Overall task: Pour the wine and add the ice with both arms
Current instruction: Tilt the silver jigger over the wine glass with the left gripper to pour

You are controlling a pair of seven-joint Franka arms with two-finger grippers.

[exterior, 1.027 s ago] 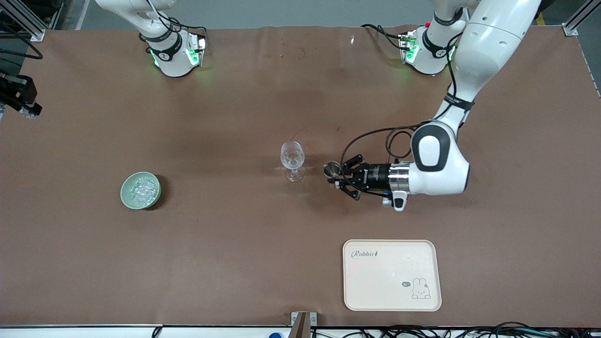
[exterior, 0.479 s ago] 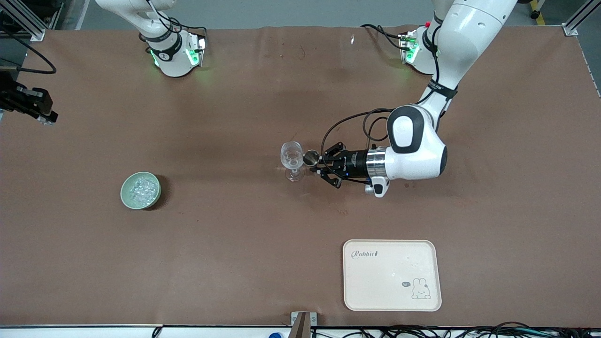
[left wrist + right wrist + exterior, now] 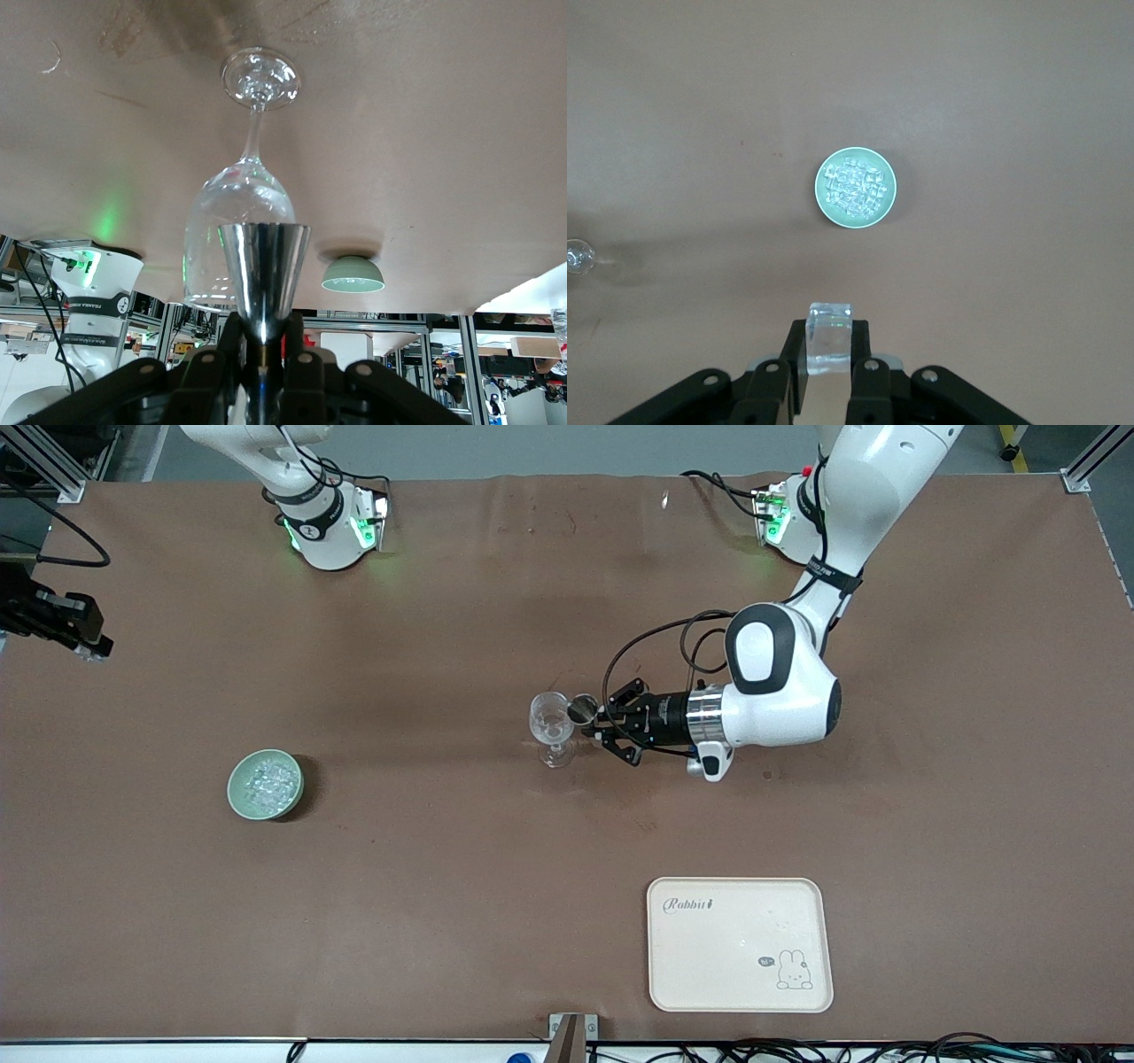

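Tray (image 3: 740, 944) lies nearest the camera, bare. Farther off, the bowl (image 3: 265, 784) of ice (image 3: 854, 185) sits toward the right arm's end, the wine glass (image 3: 551, 726) mid-table. Since 1 second ago the left gripper (image 3: 605, 722), clamped on a steel cup (image 3: 263, 274), has swung in until the cup meets the glass's rim, so pouring looks imminent. Right gripper (image 3: 828, 363), high above the bowl, pinches 1 ice cube (image 3: 829, 336).
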